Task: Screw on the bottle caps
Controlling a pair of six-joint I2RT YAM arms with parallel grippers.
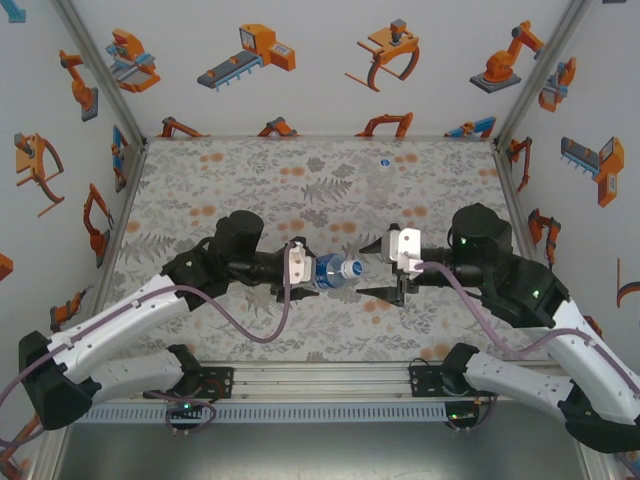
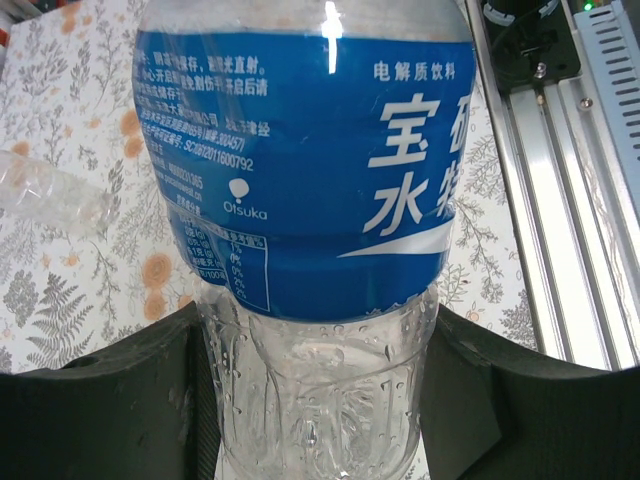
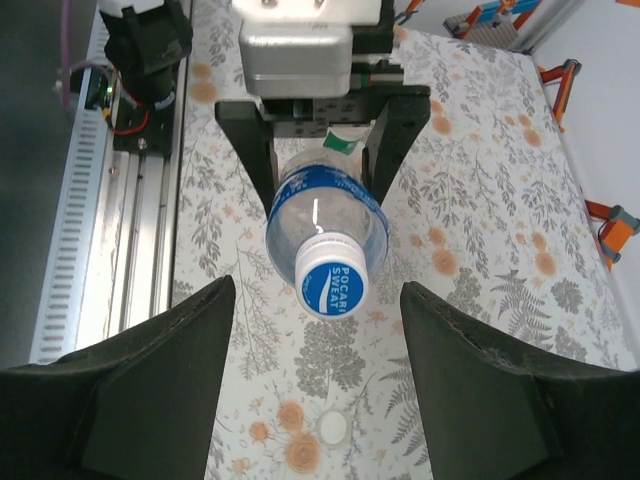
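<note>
Blue-labelled bottle (image 1: 332, 270): held level above table (image 1: 250, 180), lower body pinched by left gripper (image 1: 314, 272), neck pointing at right gripper (image 1: 374, 270). White cap (image 3: 333, 282): seated on the neck, tightness not discernible. Right jaws: spread wide, flanking the cap without touching. Step judged: tightening. Next move: close squarely on the cap, then rotate. Spare cap (image 3: 332, 428) loose on table; plain bottle (image 2: 50, 200) lying nearby

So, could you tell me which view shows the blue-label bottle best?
Right wrist: the blue-label bottle, cap to body, in the left tool. Left wrist crops to its label; top external shows it small.
</note>
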